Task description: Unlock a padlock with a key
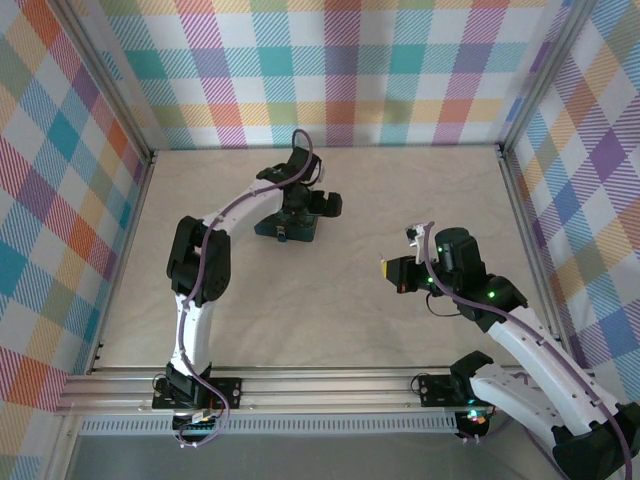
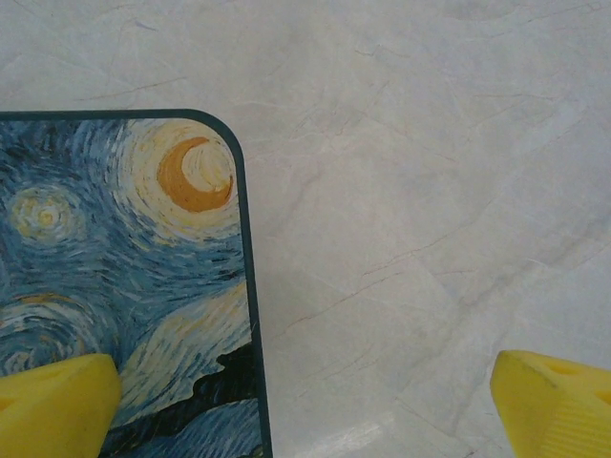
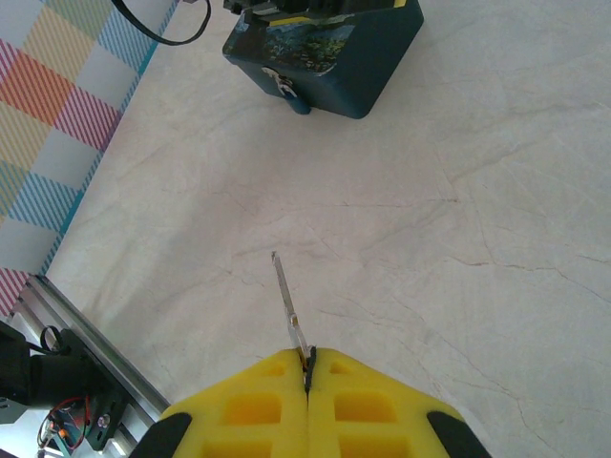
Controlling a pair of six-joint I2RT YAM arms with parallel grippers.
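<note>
The painted night-sky tin (image 1: 287, 228) stands at mid-table, seen from its front side in the right wrist view (image 3: 363, 57). The tiny dark blue padlock (image 3: 297, 100) hangs from the latch on the tin's front face; from above it shows as a small bluish bit (image 1: 283, 237). My left gripper (image 1: 299, 208) hovers open over the tin's lid (image 2: 124, 277). One yellow fingertip (image 2: 52, 408) is above the lid, the other above bare table. My right gripper (image 3: 307, 367) is shut on the key (image 3: 287, 302). The key's thin blade points toward the tin, well short of it.
Checkered walls (image 1: 330, 70) enclose the pale marble tabletop (image 1: 340, 320) on three sides. An aluminium rail (image 1: 320, 385) runs along the near edge and shows at the lower left of the right wrist view (image 3: 67, 324). Open table lies between the key and the tin.
</note>
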